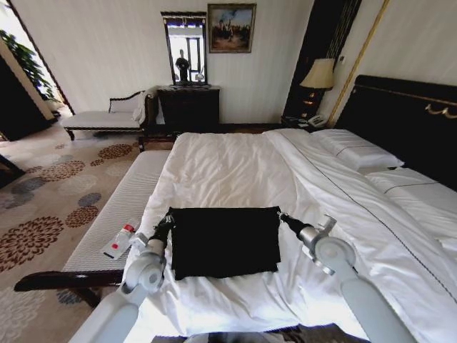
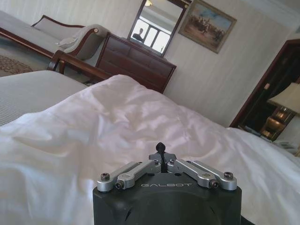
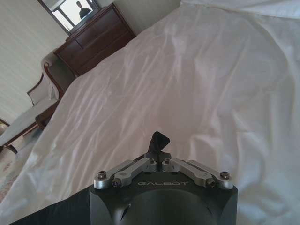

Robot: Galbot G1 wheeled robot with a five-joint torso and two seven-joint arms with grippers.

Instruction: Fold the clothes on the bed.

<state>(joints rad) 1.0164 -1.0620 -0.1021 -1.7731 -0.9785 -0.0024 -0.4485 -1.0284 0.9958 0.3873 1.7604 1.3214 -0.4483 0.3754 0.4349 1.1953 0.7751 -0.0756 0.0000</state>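
Arms enter from the bottom of the head frame, mine both: left gripper [image 1: 168, 219] at lower centre-left, right gripper [image 1: 284, 216] at lower centre-right. Between them hangs the black T-shirt [image 1: 224, 241], stretched to a rough rectangle above the white duvet [image 1: 228, 171] of the bed [image 1: 400, 114], in the lower centre of the frame. My left jaws are clenched at the shirt's upper left corner; my right jaws are clenched at its upper right corner. Both pinch fabric. In each wrist view the fingers meet in a single dark tip: left [image 2: 161, 149], right [image 3: 157, 142]. Left of the bed runs a grey striped bench [image 1: 118, 207] bearing a small bottle [image 1: 120, 241]. Farther, at upper centre, stand a dark dresser [image 1: 188, 107] and mirror [image 1: 185, 46].
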